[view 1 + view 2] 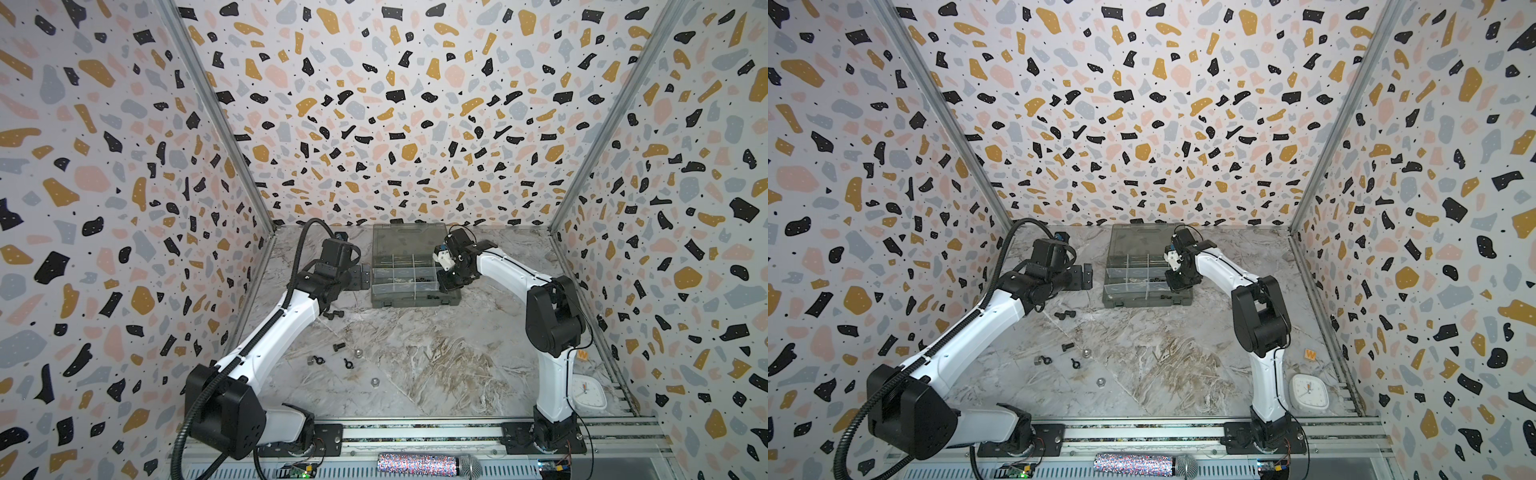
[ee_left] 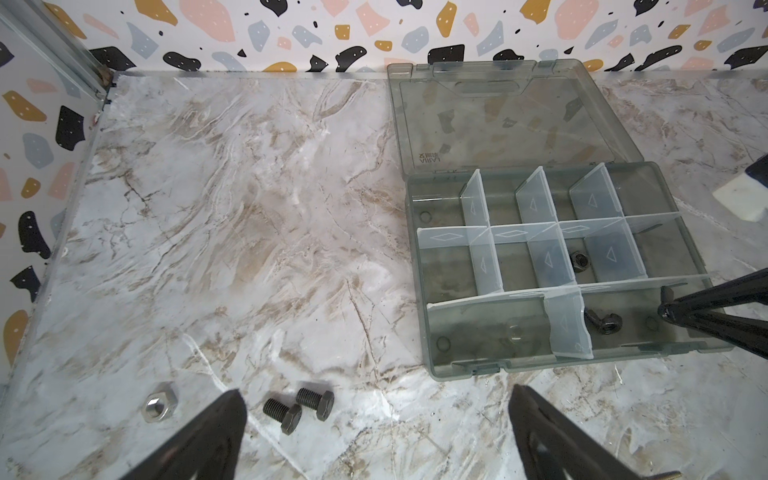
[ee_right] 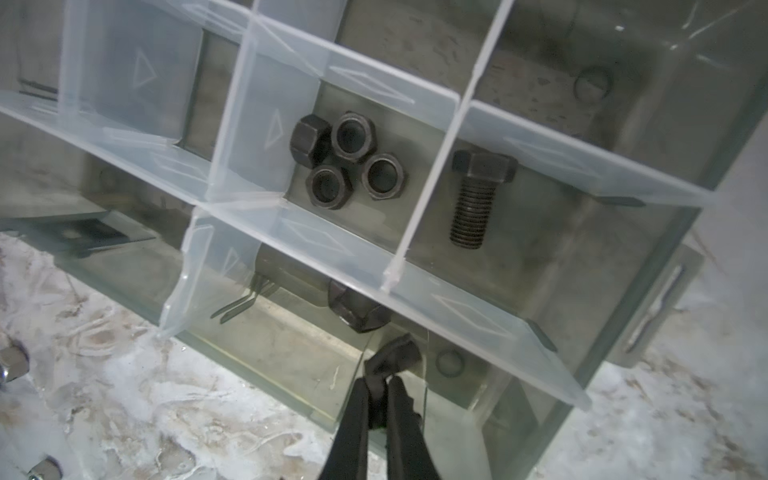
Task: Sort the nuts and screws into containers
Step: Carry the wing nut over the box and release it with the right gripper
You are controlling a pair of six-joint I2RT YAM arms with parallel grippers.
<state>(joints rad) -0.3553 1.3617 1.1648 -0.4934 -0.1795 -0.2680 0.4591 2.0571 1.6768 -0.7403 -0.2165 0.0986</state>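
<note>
The smoky-grey organizer box (image 1: pixel 415 301) stands open at the back, its containers split by pale walls. My right gripper (image 3: pixel 379 380) is shut on a black wing nut (image 3: pixel 392 353) just above the near right compartment. One compartment holds several black nuts (image 3: pixel 349 162), and the one beside it holds a screw (image 3: pixel 478 199). My left gripper (image 2: pixel 376 419) hangs open and empty left of the box (image 2: pixel 498 357), over two loose screws (image 2: pixel 299 409) and a silver nut (image 2: pixel 160 405). Farther forward on the table lie another screw (image 1: pixel 338 345), wing nuts (image 1: pixel 320 359) and silver nuts (image 1: pixel 375 381).
The box lid (image 1: pixel 409 239) lies flat towards the back wall. A white clock (image 1: pixel 588 392) and a small orange tag (image 1: pixel 583 355) sit at the front right. A microphone (image 1: pixel 428 463) lies on the front rail. Patterned walls close three sides.
</note>
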